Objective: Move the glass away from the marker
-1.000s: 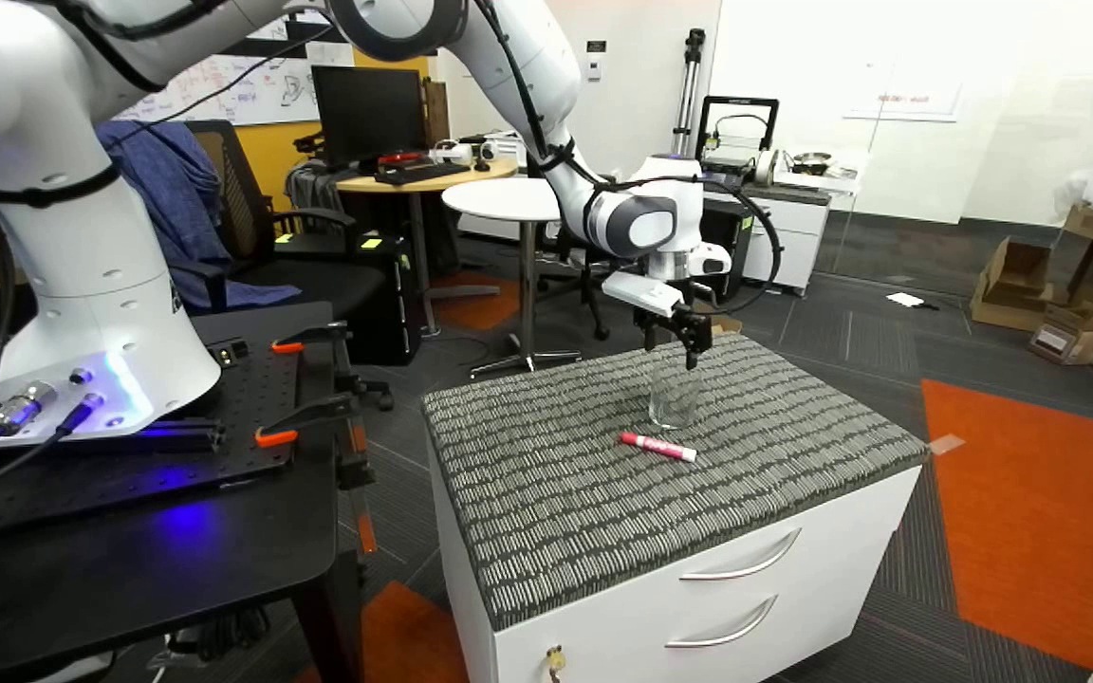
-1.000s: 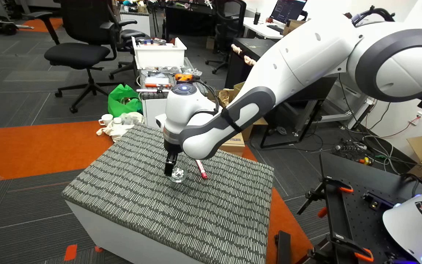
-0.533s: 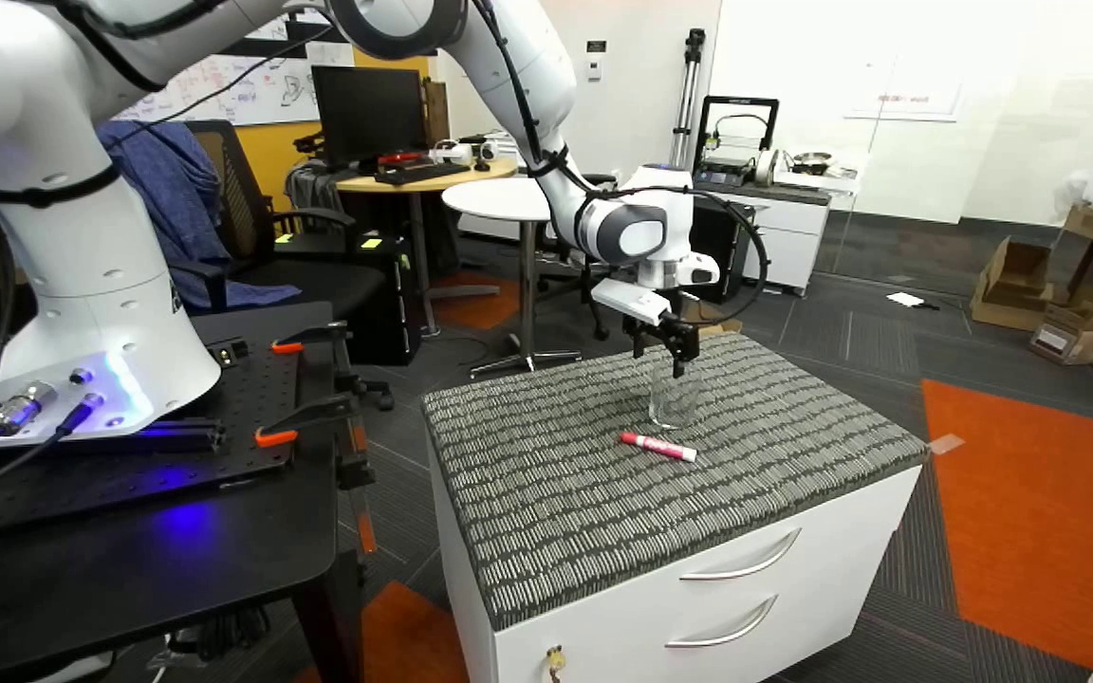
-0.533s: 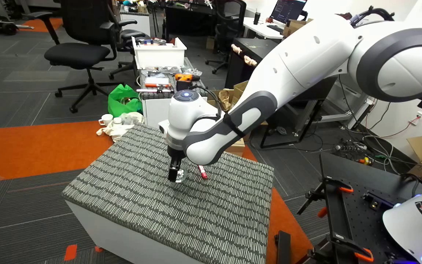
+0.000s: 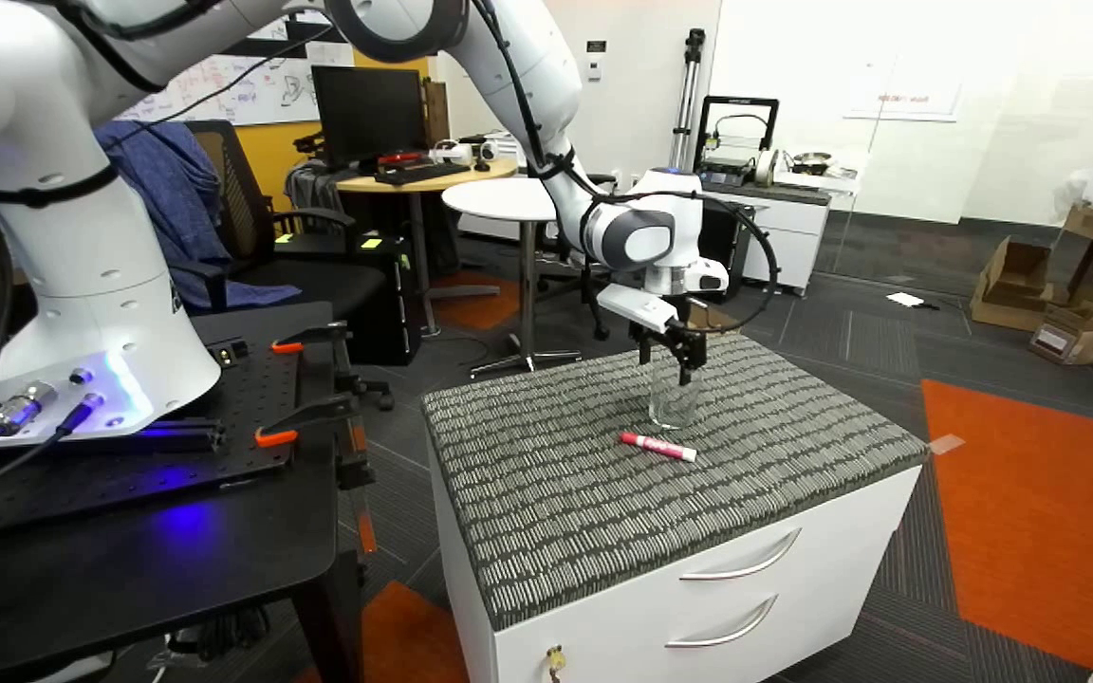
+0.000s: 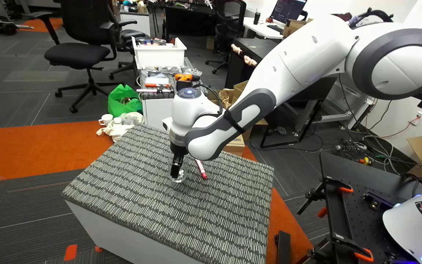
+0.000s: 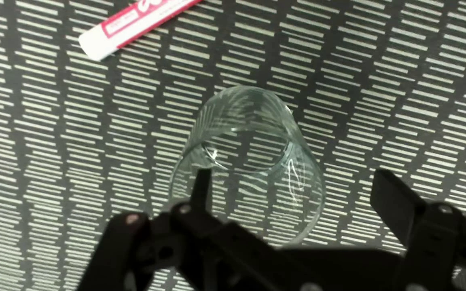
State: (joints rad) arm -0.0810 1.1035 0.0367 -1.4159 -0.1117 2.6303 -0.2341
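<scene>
The clear glass (image 5: 674, 403) stands upright on the grey ribbed mat (image 5: 556, 503); it also shows in an exterior view (image 6: 178, 177) and in the wrist view (image 7: 249, 173). The red-pink marker (image 5: 657, 447) with its whitish end lies close beside it, also in an exterior view (image 6: 201, 169) and at the top of the wrist view (image 7: 136, 26). My gripper (image 5: 665, 368) is open and points down at the glass's mouth. In the wrist view its fingers (image 7: 292, 173) are wide apart: one overlaps the glass, the other is off to its right. I cannot tell whether the overlapping finger is inside the rim.
The mat covers a white cabinet (image 5: 736, 588) with drawer handles. A black table (image 5: 176, 550) with clamps (image 5: 305, 337) carries the robot base. Cardboard boxes (image 6: 234, 145) and a green bag (image 6: 123, 99) stand on the floor past the cabinet.
My gripper has come slightly lower and shifted a little sideways over the glass, first toward the robot base, then partly back. It stays open. The glass and the marker have not moved.
</scene>
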